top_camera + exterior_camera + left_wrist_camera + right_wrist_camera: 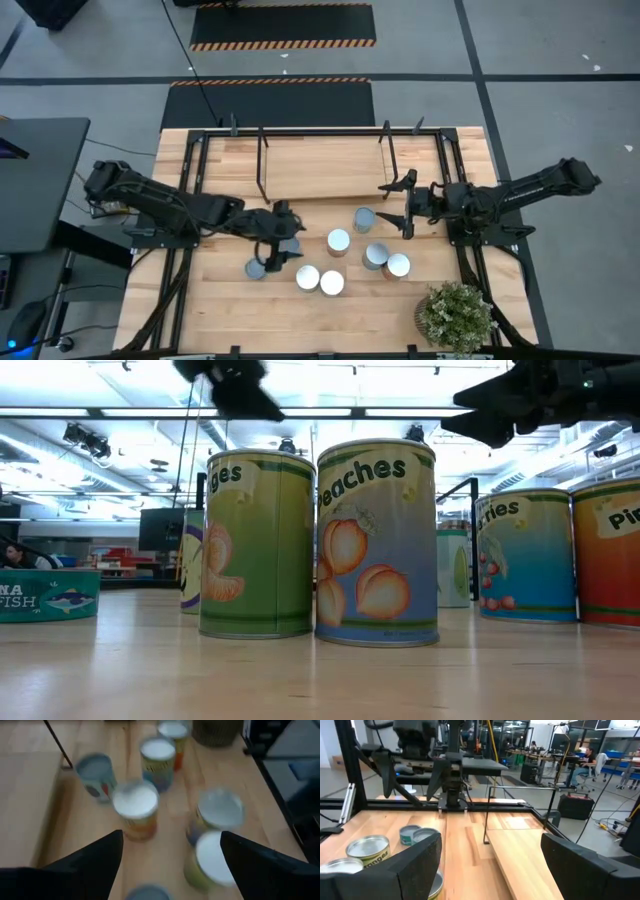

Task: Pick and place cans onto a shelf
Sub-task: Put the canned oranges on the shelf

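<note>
High view first: the left gripper [278, 243] hangs over the light butcher-block tabletop [210, 300] with its dark fingers spread apart and nothing between them. A low blue-grey-topped tin [257, 268] lies just beside it, on the side toward the table's front edge. Ahead of that claw stand two silver-topped cans [307, 277] [332, 283], touching each other, and beyond them a silver-topped can with orange-brown sides [338, 242].

The right gripper [404, 208] also has its fingers wide apart and holds nothing. A blue-grey-topped can [364, 219] stands just beside its tips, and two more cans, one blue-grey on top [376, 256] and one white on top [398, 265], sit near it toward the front edge, touching each other. A small green potted plant [456, 315] sits well apart, by the right front corner.

The shelf, a light-wood board framed by thin black posts and rails [325, 165], lies behind both claws and carries no can.

From table height, a green can with orange segments [257, 545] and a blue-green peaches can [378, 543] stand upright side by side, probably touching, though I can't be sure from here.
</note>
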Available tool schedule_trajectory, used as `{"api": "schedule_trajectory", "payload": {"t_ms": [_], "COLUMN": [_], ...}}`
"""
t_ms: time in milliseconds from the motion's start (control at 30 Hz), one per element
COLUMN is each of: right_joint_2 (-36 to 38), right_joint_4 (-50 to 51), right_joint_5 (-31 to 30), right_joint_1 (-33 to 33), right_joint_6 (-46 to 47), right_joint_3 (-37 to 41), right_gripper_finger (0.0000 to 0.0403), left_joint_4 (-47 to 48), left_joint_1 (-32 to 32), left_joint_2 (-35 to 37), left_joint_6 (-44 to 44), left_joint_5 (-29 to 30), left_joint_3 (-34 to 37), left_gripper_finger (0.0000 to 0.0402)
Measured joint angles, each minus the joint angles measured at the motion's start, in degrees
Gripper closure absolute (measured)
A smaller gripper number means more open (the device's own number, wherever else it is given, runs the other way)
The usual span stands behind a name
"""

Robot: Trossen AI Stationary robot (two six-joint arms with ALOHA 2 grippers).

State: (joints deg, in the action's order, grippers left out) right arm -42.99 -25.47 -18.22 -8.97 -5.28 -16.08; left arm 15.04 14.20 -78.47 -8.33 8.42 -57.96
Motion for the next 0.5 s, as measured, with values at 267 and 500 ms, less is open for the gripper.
{"api": "schedule_trajectory", "payload": {"t_ms": [267,500], "right_joint_2": [-2.96,-1.57], "right_joint_4": [9.08,17.68], "right_joint_5": [-6.27,-18.59], "right_joint_1": [-1.4,-5.24], "right_joint_6": [-1.09,-0.93], "right_joint_3": [-6.89,-9.63], "right_gripper_finger": [0.0054,0.0054], "left_joint_4": [2.18,2.55], "left_joint_1": [-5.81,-7.71], "left_joint_2": [-8.04,-16.63], "left_joint_6": [-0.12,-1.31], "left_joint_5": [-1.08,-3.68], "left_joint_3": [-7.99,-12.89], "left_gripper_finger": [0.006,0.0058]}}
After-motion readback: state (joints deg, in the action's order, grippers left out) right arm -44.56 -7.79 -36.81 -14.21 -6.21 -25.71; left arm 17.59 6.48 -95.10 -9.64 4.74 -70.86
